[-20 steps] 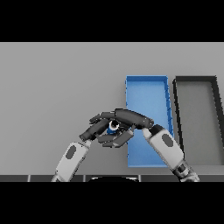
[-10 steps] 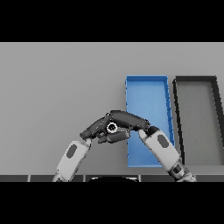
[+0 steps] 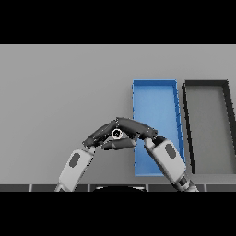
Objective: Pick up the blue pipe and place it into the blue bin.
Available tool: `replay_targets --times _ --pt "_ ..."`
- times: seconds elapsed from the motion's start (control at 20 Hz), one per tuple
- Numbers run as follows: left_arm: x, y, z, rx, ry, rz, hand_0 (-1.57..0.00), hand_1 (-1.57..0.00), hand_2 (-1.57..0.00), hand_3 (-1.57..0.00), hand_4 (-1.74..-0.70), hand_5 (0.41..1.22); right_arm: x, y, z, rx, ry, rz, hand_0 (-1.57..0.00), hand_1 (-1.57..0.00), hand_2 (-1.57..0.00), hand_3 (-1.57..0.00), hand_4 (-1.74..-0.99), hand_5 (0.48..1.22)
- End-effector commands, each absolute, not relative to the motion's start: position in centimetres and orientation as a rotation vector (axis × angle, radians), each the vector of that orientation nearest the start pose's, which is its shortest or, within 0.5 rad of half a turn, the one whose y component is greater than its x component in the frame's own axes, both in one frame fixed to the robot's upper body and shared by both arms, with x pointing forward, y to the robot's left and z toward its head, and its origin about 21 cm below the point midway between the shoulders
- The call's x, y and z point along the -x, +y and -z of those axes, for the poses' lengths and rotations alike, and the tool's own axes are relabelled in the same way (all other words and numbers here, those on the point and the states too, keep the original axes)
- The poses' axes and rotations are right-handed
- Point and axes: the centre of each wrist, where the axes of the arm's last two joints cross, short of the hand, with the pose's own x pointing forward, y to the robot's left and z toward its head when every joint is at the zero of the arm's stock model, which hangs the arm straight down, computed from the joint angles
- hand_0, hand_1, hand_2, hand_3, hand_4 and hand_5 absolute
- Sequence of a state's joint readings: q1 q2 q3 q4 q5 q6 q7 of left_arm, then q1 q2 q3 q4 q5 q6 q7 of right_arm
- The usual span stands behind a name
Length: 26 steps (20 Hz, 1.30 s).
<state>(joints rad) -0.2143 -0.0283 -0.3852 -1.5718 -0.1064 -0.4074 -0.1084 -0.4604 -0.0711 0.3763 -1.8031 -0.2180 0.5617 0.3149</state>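
Note:
Only a small pale ring-shaped end of the blue pipe [image 3: 117, 134] shows, just left of the blue bin [image 3: 154, 92], squeezed between both hands above the table. My right hand [image 3: 138, 129] reaches in from the right with fingers curled over the pipe and its thumb beneath. From the left, my left hand [image 3: 99, 135] lays fairly straight fingers against the pipe's other side. The rest of the pipe is hidden by the fingers. The bin is an open rectangular tray, its near right part covered by my right forearm.
A dark grey bin [image 3: 207, 87] of the same shape stands right beside the blue bin on its right. The grey table [image 3: 60, 92] stretches wide to the left and back.
Both hands have closed in tighter around the pipe. Its blue body, visible a second ago, is now covered, leaving only the ring end showing. The hands stay left of the bin.

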Motion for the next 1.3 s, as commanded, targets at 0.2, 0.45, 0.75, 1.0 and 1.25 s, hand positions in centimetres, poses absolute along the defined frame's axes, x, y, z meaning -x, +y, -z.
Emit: replay_targets --times 0.2,0.45,0.75,1.0,1.25 --pt "-27.0 11.1 -4.5 0.604 -1.667 0.916 -0.38 -0.36 -0.35 -0.27 -1.13 1.063 -27.1 -10.2 -15.8 -0.711 -1.675 -1.108 -1.57 -1.57 -1.57 -1.56 -1.498 1.215" --pt "-27.0 11.1 -4.2 0.542 -1.581 0.913 -0.13 -0.12 -0.11 -0.09 -0.99 0.729 -27.3 -10.0 -15.5 -0.721 -1.708 -1.092 -1.57 -1.57 -1.57 -1.57 -1.499 1.219" --pt "-27.2 10.9 -4.1 0.526 -1.523 0.872 -0.03 -0.03 -0.03 -0.02 -0.97 0.544 -27.5 -9.8 -16.1 -0.734 -1.739 -1.053 -1.57 -1.57 -1.57 -1.57 -1.497 1.220" --pt "-27.1 11.1 -3.6 0.497 -1.508 0.875 -0.01 -0.01 -0.01 -0.01 -0.97 0.493 -28.3 -10.6 -19.5 -0.829 -1.738 -0.970 -1.57 -1.57 -1.57 -1.57 -1.494 1.221" --pt "-26.9 10.9 -3.5 0.489 -1.495 0.892 0.00 0.00 0.00 0.00 -0.96 0.475 -29.5 -11.7 -25.6 -0.904 -1.788 -0.853 -1.57 -1.57 -1.57 -1.57 -1.496 1.221"
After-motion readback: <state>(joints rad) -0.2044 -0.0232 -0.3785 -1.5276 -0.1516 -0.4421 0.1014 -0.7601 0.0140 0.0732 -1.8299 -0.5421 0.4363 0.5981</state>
